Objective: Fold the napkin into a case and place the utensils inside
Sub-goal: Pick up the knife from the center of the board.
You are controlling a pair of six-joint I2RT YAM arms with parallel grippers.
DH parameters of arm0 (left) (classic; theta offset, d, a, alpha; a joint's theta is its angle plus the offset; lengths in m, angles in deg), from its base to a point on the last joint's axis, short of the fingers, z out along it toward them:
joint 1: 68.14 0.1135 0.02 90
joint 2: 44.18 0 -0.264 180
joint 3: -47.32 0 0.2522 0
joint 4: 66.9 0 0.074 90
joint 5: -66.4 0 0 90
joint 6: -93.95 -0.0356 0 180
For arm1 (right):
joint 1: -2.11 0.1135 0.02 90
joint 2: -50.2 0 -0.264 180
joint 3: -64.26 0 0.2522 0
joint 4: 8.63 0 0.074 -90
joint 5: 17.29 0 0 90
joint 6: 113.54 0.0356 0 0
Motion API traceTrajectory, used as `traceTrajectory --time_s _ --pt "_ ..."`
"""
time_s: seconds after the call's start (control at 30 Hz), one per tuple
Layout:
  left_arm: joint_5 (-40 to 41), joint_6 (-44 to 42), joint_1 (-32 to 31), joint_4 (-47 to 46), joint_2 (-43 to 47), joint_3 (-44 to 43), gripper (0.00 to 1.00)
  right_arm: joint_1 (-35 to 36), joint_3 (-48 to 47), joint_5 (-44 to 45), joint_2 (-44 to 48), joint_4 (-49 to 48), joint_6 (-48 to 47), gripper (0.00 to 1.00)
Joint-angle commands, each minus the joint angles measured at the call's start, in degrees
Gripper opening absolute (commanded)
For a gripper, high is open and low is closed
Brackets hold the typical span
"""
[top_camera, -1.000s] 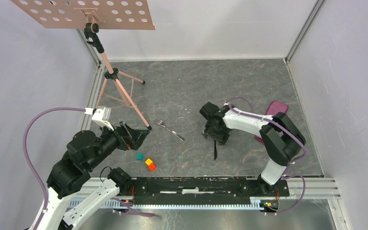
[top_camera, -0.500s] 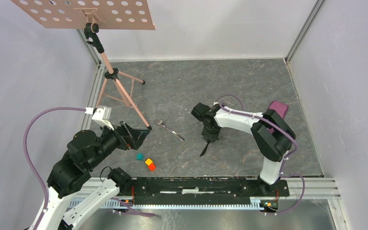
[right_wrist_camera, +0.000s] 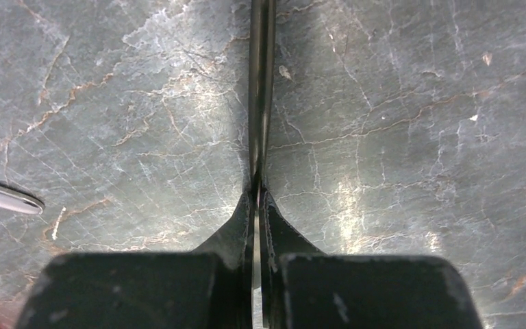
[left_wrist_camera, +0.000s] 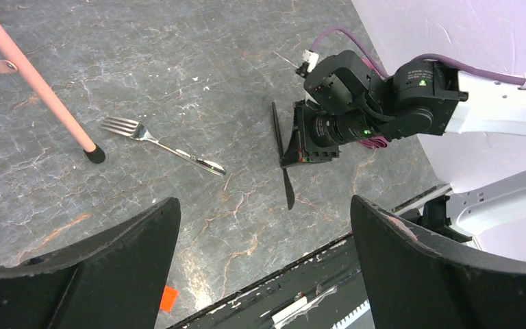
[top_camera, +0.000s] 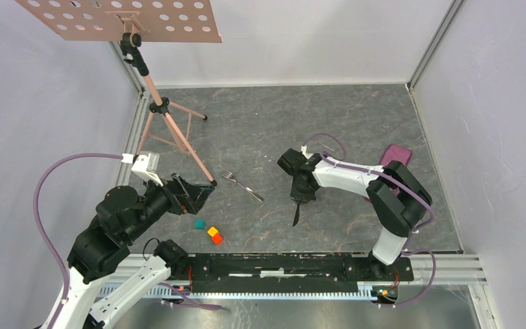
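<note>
The dark knife [top_camera: 296,213] is clamped in my right gripper [top_camera: 302,194], which is shut on it at mid-table; its free end points toward the near edge. In the right wrist view the knife [right_wrist_camera: 261,96] runs straight up from the pinched gripper [right_wrist_camera: 259,189]. The fork [top_camera: 241,185] lies flat to the left, silvery tines toward the back. A corner of the plum napkin [top_camera: 397,153] shows at the right, mostly behind my right arm. My left gripper [top_camera: 202,192] hovers at the left, open and empty [left_wrist_camera: 264,205], looking toward the fork [left_wrist_camera: 157,142] and knife [left_wrist_camera: 282,154].
Teal [top_camera: 200,223], yellow [top_camera: 213,232] and orange [top_camera: 217,239] blocks sit near the front left. A pink tripod stand [top_camera: 171,130] with a perforated board [top_camera: 120,19] stands at the back left. Walls enclose the table.
My right gripper has closed on the knife and shifted slightly left with its wrist turning; the knife swung with it. The left arm and the fork have not moved.
</note>
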Motion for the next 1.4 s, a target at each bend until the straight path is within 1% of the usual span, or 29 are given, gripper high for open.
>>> traceTrajectory --time_s 0.0,0.13,0.23,0.3,0.43,0.6,0.73,0.83,1.0,1.03,1.07,1.1,1.13,1.17,1.2,1.27,1.37 --pt "0.1 -0.6 -0.1 -1.5 -0.3 0.1 1.00 -0.2 6.0 5.7 -2.0 -1.7 -9.2 0.00" --pt "-0.6 -0.3 -0.1 -2.2 -1.1 0.6 1.00 -0.3 12.0 8.0 8.3 -7.3 -15.4 0.00" --pt "-1.1 0.0 -0.1 -2.4 -1.5 0.9 1.00 -0.9 12.3 9.2 10.7 -5.3 -20.5 0.00" --pt "-1.3 0.3 -0.2 -2.8 -1.7 1.3 1.00 -0.9 13.4 9.4 12.9 -6.0 -23.2 0.00" --pt "-2.3 0.9 -0.2 -2.9 -2.9 1.1 1.00 -1.2 17.6 11.5 20.3 -6.4 -23.9 0.00" --pt "-3.5 2.0 -0.1 -4.3 -4.1 1.6 1.00 -3.2 21.5 9.3 27.0 -8.4 -25.3 0.00" --pt "-3.7 2.9 -0.2 -5.5 -4.9 2.4 1.00 -4.7 22.4 8.3 29.9 -9.2 -26.3 0.00" --pt "-5.8 3.3 -0.1 -6.2 -5.3 2.8 1.00 -6.0 23.1 5.9 29.3 -11.3 -27.4 0.00" --pt "-5.4 2.8 -0.2 -5.3 -5.6 2.2 1.00 -7.0 23.5 1.2 27.8 -15.3 -29.9 0.00" --pt "-5.1 2.7 -0.1 -5.1 -5.7 2.1 1.00 -7.4 22.8 0.5 26.8 -14.7 -30.6 0.03" --pt "-5.0 2.7 -0.1 -5.1 -5.5 2.2 1.00 -7.3 22.2 0.5 26.1 -14.3 -31.1 0.10" --pt "-5.0 2.6 -0.1 -5.1 -5.6 2.2 1.00 -7.3 21.9 0.8 25.8 -14.2 -31.5 0.21" --pt "-5.0 2.7 -0.2 -5.2 -5.7 2.3 1.00 -7.4 21.8 1.0 25.9 -14.3 -31.7 0.30" --pt "-5.1 2.7 -0.1 -5.2 -5.8 2.4 1.00 -7.3 21.6 1.1 26.1 -14.7 -31.9 0.38" --pt "-5.2 2.7 -0.1 -5.3 -6.0 2.4 1.00 -7.3 21.3 0.9 26.1 -14.8 -32.1 0.44" --pt "-5.1 2.6 -0.1 -5.3 -6.2 2.4 1.00 -7.4 20.2 0.8 25.1 -14.2 -32.4 0.48" --pt "-5.4 2.8 -0.1 -5.6 -6.2 2.5 1.00 -7.4 18.9 0.8 23.0 -13.7 -32.5 0.47"
